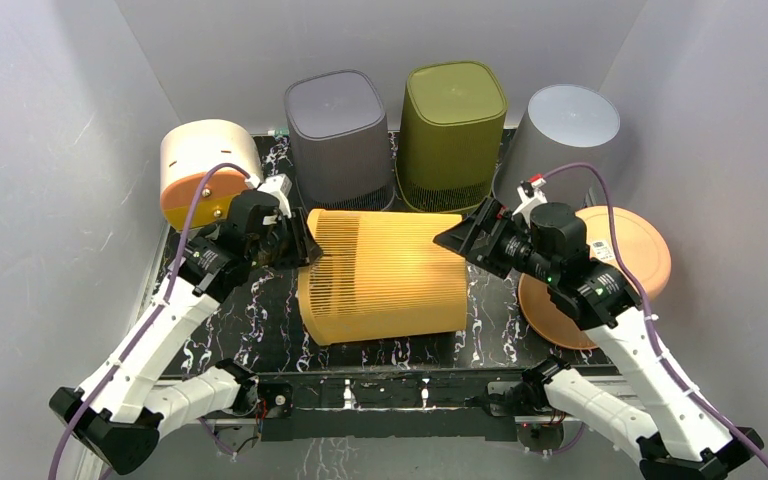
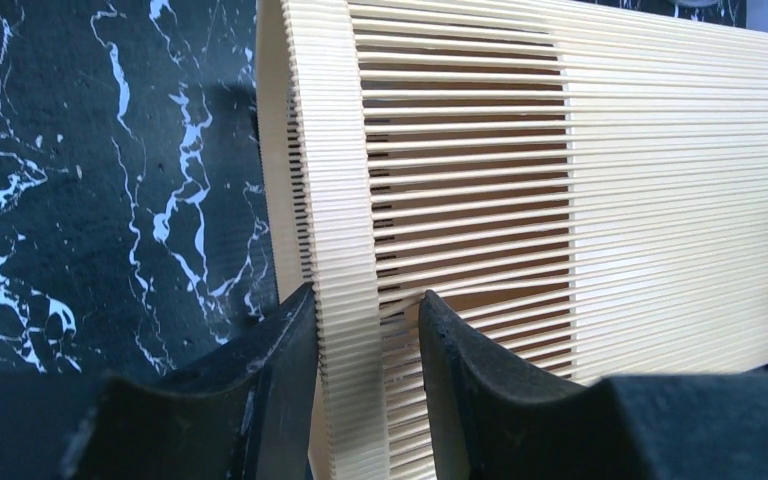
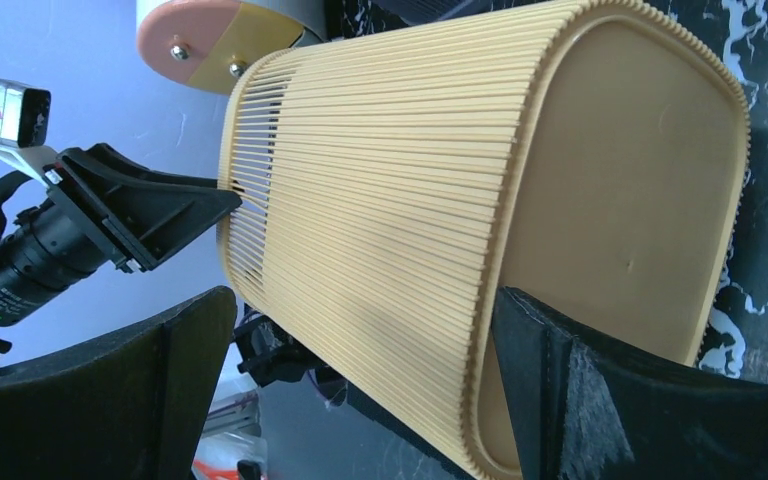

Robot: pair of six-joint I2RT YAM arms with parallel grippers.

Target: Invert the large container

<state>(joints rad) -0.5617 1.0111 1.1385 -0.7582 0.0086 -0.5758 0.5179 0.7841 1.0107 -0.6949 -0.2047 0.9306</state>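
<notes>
The large container [image 1: 385, 275] is a yellow ribbed bin lying on its side on the black marble table [image 1: 230, 320], open mouth to the left and flat base to the right. My left gripper [image 1: 300, 243] straddles the mouth rim [image 2: 345, 200]. One finger [image 2: 290, 340] is in the mouth, inside the rim, and the other [image 2: 450, 350] pushes in between the slats from outside, bending them. My right gripper [image 1: 472, 225] stands open at the base end. One of its fingers [image 3: 540, 350] lies against the base [image 3: 620, 180], and the other [image 3: 190, 350] is well clear of the ribbed wall.
Upright at the back stand a dark grey bin [image 1: 338, 140], an olive green bin [image 1: 453, 135] and a light grey bin [image 1: 570, 140]. A cream and orange cylinder [image 1: 205, 170] lies at the back left. A round orange lid [image 1: 625, 265] rests under the right arm.
</notes>
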